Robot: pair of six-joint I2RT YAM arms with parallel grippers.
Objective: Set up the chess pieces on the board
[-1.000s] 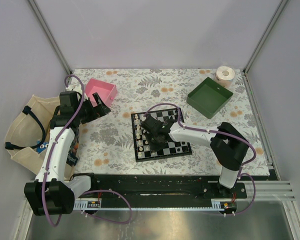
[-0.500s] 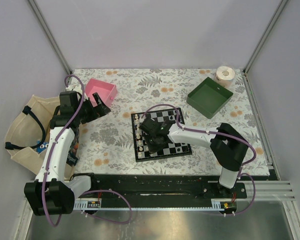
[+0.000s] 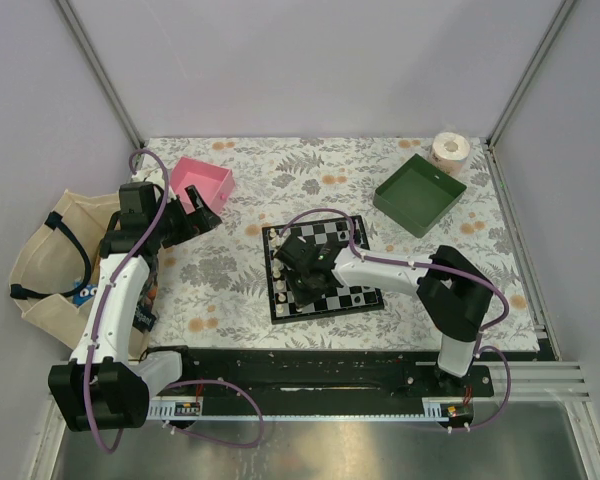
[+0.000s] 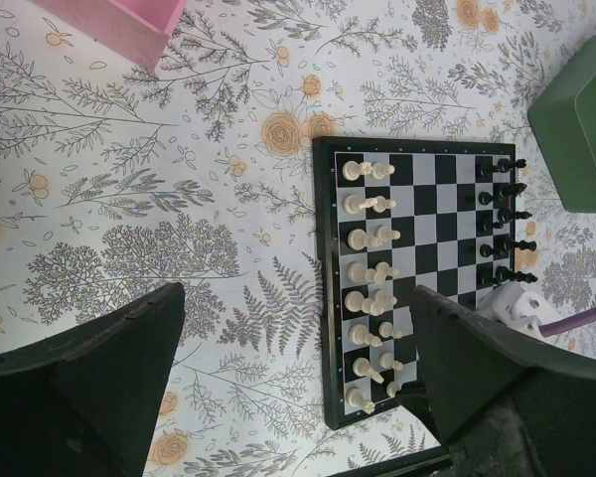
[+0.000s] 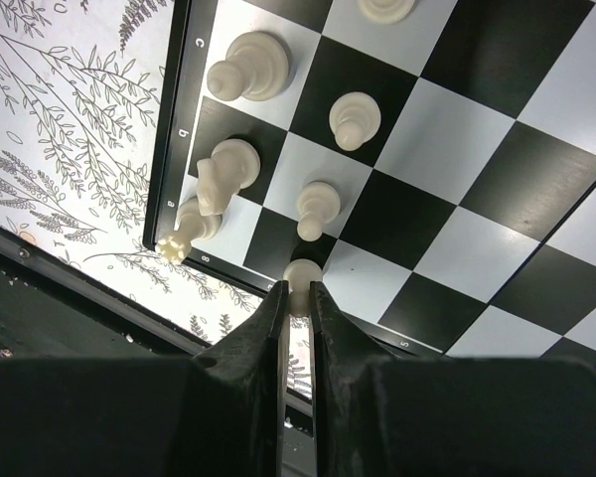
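Top view: my right gripper [image 3: 302, 270] is low over the left half of the board [image 3: 348, 232], mid-frame. It has slid slightly left since a second ago. The left gripper [image 3: 202, 216] is unmoved beside the pink tray [image 3: 205, 180].

Left wrist view: left jaws released, nothing between them. The white pieces [image 4: 370, 268] fill the board's left columns.

Right wrist view: right jaws clenched on a white pawn [image 5: 301, 271], bottom centre, on the last square in line with the other pawns. I judge white's pawn rank nearly done.

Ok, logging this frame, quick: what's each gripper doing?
Left gripper: open, empty.
Right gripper: shut on a white piece.
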